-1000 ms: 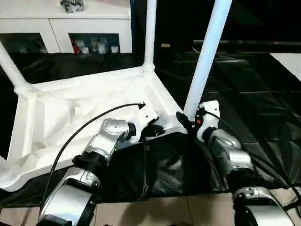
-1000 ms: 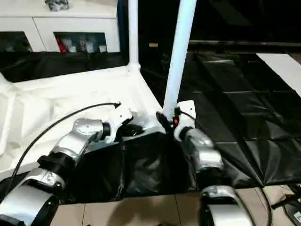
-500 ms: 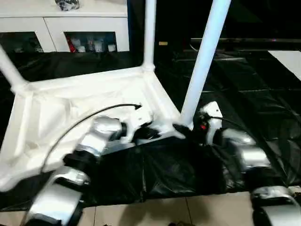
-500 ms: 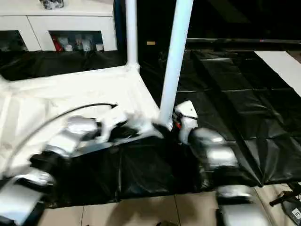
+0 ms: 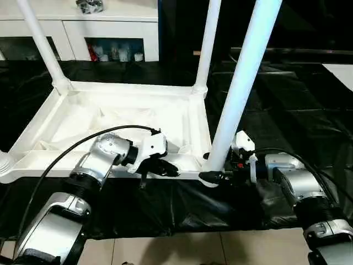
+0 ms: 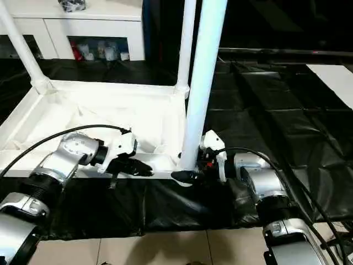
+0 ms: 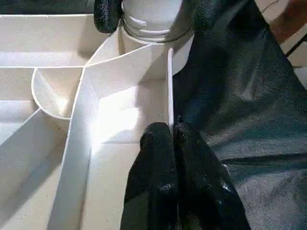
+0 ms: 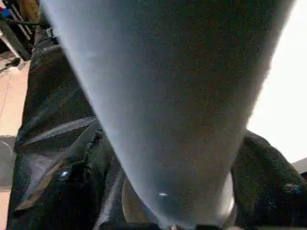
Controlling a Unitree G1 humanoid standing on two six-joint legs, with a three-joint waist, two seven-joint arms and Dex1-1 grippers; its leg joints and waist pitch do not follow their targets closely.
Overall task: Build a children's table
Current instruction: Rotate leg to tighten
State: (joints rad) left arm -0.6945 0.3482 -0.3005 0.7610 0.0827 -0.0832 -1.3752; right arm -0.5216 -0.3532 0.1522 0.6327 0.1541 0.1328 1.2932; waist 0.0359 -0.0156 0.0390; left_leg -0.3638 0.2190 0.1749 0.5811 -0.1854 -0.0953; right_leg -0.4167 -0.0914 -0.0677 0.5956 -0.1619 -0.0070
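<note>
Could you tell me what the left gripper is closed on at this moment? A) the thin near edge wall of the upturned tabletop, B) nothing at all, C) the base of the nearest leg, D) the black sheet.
A: the left wrist view shows the left gripper with its two black fingers pinched together on the thin upright edge wall of the tabletop, short of the corner socket.

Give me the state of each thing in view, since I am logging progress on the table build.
Tabletop: upside down on the black sheet, ribbed underside up.
Near leg: upright in the near corner socket.
Far legs: upright in their sockets.
Left tool: shut on the tabletop's near rim.
Right tool: fingers either side of the near leg's base.
Cabinet: doors closed.
</note>
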